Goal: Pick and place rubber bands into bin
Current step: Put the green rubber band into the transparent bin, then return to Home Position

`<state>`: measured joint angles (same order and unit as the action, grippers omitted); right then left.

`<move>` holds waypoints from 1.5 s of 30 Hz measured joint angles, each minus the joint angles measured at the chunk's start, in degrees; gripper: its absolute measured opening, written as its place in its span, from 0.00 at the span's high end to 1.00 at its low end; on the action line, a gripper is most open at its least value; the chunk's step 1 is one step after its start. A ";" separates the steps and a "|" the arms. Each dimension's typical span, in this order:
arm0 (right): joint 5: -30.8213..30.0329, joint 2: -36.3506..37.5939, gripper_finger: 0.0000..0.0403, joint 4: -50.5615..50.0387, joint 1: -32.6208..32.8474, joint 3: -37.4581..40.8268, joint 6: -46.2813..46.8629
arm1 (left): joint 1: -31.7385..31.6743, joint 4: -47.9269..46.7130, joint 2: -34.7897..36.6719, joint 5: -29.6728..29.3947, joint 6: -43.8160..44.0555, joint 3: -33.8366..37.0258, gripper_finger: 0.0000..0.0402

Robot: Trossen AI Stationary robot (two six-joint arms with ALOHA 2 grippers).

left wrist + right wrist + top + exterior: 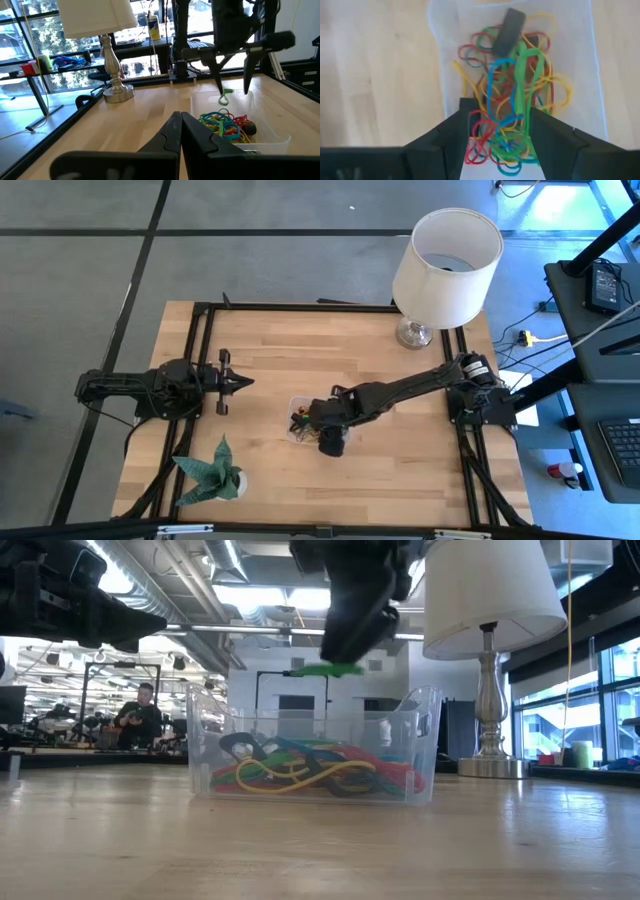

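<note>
Overhead, right gripper (500, 131) fingers spread above clear plastic bin (436, 30) of tangled thin rubber bands (510, 105); left gripper (243, 381) fingers pressed together.

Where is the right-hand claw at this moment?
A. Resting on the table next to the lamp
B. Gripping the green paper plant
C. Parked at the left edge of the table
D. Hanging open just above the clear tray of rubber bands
D: the right gripper hangs with its jaws spread over the bin, with a green rubber band dangling by one fingertip above the pile of rubber bands.
</note>
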<state>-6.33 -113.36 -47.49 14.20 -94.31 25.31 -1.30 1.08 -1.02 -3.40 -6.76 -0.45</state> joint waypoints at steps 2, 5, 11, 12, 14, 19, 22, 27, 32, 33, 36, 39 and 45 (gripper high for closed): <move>-0.37 0.07 0.50 0.12 0.04 -0.60 -1.63 | 0.02 0.00 0.00 0.00 0.00 0.00 1.00; -2.65 0.05 0.50 -2.50 -0.12 -0.50 1.24 | 0.00 0.00 0.00 0.00 0.00 0.00 1.00; -4.02 0.04 0.52 -2.94 -0.20 -0.12 5.11 | 0.00 0.00 0.00 0.00 0.00 0.00 1.00; -1.89 0.00 0.53 -2.09 -0.25 -0.10 5.55 | 0.00 0.00 0.00 0.00 0.00 0.00 1.00; 0.88 0.00 0.55 -0.47 -0.27 -0.14 2.11 | 0.00 0.00 0.00 0.00 0.00 0.00 1.00; -3.31 -0.48 0.63 -1.94 -0.27 -0.08 4.96 | 0.00 0.00 0.00 0.01 0.00 0.00 1.00; -2.70 -0.44 0.68 -1.00 -0.30 -0.11 2.56 | 0.01 0.00 0.00 0.01 0.00 0.00 1.00; -0.38 -0.12 0.85 -0.83 -0.11 -0.10 -1.52 | 0.01 0.00 0.00 0.00 0.00 0.00 1.00; 1.91 0.11 0.98 -1.14 -0.14 -0.10 -7.60 | 0.01 0.00 0.00 0.01 0.00 0.00 1.00; 1.93 0.11 0.97 -1.89 -0.30 -0.10 -8.12 | 0.00 0.00 0.00 0.02 0.00 0.00 1.00; 1.93 1.30 0.99 -2.06 -1.29 1.82 -10.23 | 0.00 0.00 0.00 0.02 0.00 0.00 1.00; 1.87 5.78 0.99 1.58 -2.19 8.92 -10.27 | 0.00 0.00 0.00 0.02 0.00 0.00 1.00; 1.91 22.23 0.99 20.38 -3.02 30.66 -8.63 | 0.00 0.00 0.00 0.02 0.00 0.00 1.00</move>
<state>-4.43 -91.13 -27.11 11.18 -63.65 16.69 -1.30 1.08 -1.02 -3.38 -6.76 -0.45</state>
